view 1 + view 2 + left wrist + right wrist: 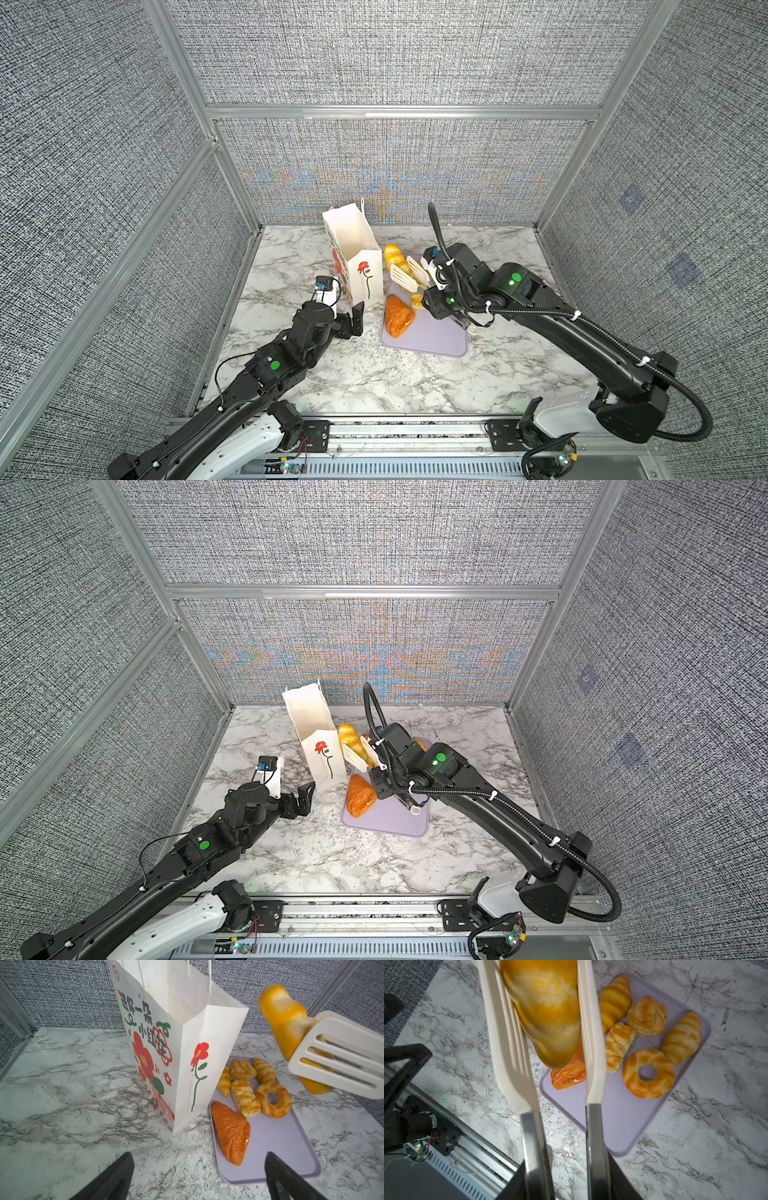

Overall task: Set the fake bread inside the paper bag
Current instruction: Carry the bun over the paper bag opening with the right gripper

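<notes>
Transfer of one piece of fake bread toward the bag. Right tool [432, 297] is closed on the metal handles of white slotted plastic tongs [510, 1053]. The two blades clamp a glossy golden-yellow braided toy loaf [394, 257] in the air. It hangs above the far end of the flat lilac plastic tray [432, 340], just right of the tall narrow white paper bag with a red flower print [361, 266], and is not yet over the mouth. Left tool [199, 1178] hangs wide open and empty, low over the grey-veined marble counter [332, 374], near the bag's near-left corner and apart from it. Six more pastries lie on the tray, among them an orange-brown triangular one [398, 316] and a ring [273, 1100].

Likely faults: the loaf juts beyond the blades, and its glossy skin may slip from them. The bag stands unsupported, so a blade or the loaf catching its right rim could tip or shove it. The mouth is narrow, so the loaf probably has to enter end-first. Open counter lies left of and nearer than the bag. The grey woven wall panel [395, 174] stands close behind it, and the tray edge sits just beside its right foot.
</notes>
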Robot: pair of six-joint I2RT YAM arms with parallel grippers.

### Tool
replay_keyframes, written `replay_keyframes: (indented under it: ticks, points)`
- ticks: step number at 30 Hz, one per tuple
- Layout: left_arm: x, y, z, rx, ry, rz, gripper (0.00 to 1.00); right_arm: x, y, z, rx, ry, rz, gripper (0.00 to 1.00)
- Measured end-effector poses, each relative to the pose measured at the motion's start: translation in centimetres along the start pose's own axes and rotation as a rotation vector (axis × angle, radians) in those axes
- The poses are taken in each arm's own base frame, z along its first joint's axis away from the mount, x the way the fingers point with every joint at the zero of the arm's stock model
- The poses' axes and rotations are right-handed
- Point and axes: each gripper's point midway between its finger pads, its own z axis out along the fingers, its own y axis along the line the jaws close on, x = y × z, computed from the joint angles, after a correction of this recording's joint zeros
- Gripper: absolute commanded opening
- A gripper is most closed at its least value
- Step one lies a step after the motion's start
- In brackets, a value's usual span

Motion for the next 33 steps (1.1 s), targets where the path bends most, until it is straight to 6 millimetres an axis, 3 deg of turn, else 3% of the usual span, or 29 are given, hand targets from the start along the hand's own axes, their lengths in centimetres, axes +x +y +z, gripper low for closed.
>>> replay_keyframes:
  ticks: [15, 24, 33]
  points:
    - [0.1, 1.5, -0.1, -0.040, -0.007, -0.022, 0.99, -4.3, 2.6, -0.6, -0.080, -0.082, -0.053, 0.44]
    - [0.2, 2.8, -0.4, -0.075, -0.005, -0.036, 0.99, -7.7, 4.5, -0.1, -0.129, -0.136, -0.090, 0.44]
    - [0.6, 2.8, -0.1, -0.068, 0.017, -0.036, 0.99, -11.1, 6.2, 0.9, -0.162, -0.185, -0.118, 0.45]
